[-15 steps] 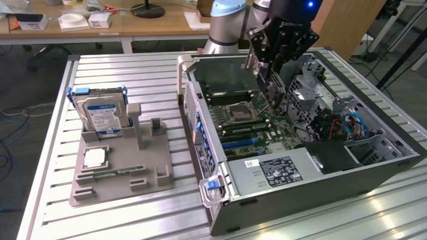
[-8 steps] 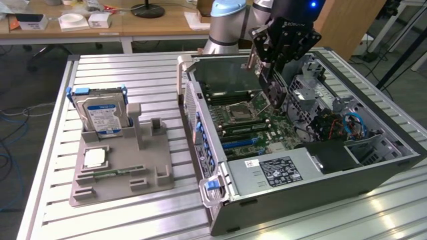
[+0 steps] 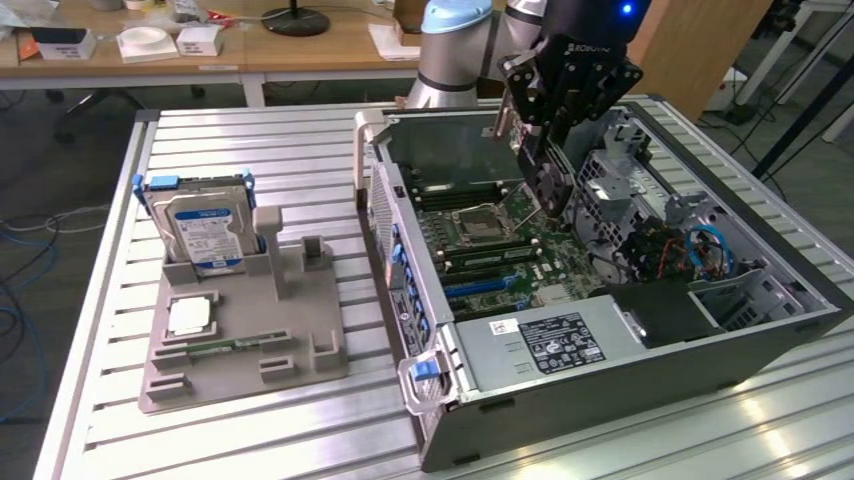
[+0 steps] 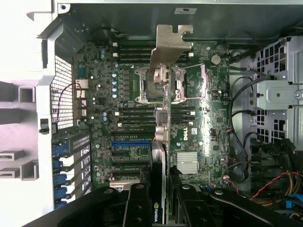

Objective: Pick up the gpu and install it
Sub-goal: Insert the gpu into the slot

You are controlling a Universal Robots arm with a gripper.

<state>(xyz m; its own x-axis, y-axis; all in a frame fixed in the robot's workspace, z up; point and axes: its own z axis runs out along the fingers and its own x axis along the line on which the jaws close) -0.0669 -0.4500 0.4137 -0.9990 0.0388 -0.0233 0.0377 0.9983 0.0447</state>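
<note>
The black two-fingered hand is closed on the gpu, a thin, flat, dark circuit card, with one finger pressed to each face. In the wrist view the card is seen edge-on, running straight out from between the fingers, with a green-and-white label on it close to the grip. Its pale, bent metal bracket is at the far end.

In the exterior view the card hangs upright below the hand, above the open grey metal computer case that lies on its side. The card is over the green motherboard, close to the square silver processor socket. Its lower edge does not touch the board. A long blue expansion slot lies just beside the card's line.

The case rests on the ribbed aluminium counter. Well apart from it, toward the exterior view's left, a grey plastic holder tray carries an upright silver hard drive with a blue-white label.
</note>
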